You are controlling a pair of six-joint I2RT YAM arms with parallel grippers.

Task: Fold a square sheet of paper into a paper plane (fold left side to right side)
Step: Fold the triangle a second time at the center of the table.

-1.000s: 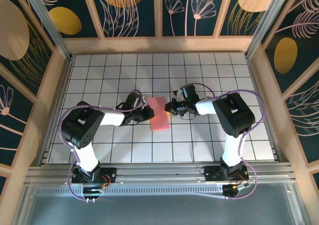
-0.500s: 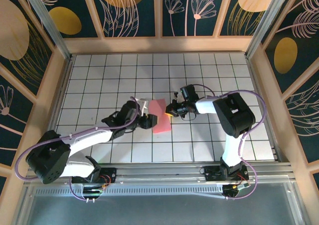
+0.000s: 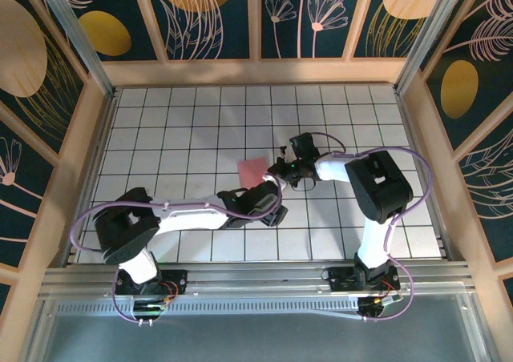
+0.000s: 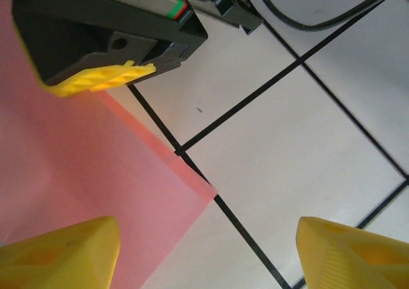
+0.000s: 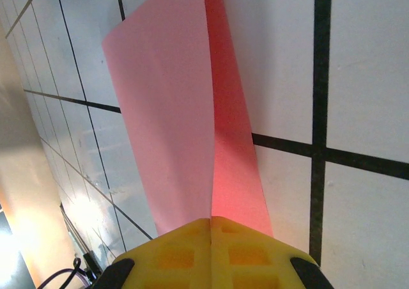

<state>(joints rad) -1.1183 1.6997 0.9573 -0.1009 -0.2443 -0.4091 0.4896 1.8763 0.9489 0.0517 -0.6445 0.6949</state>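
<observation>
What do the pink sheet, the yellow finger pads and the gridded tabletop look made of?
Sheet: thin matte paper; it bends and holds a crease.
Left fingers: yellow pads, probably moulded plastic or rubber, ribbed texture.
Tabletop: smooth white board with black grid lines, faintly glossy; material unclear.

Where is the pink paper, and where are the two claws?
pink paper (image 3: 252, 171): top view, on the middle of its visible part.
left claw (image 4: 206, 241): left wrist view, midway between its open yellow fingertips.
right claw (image 5: 211, 224): right wrist view, where its shut fingertips pinch the paper.
</observation>
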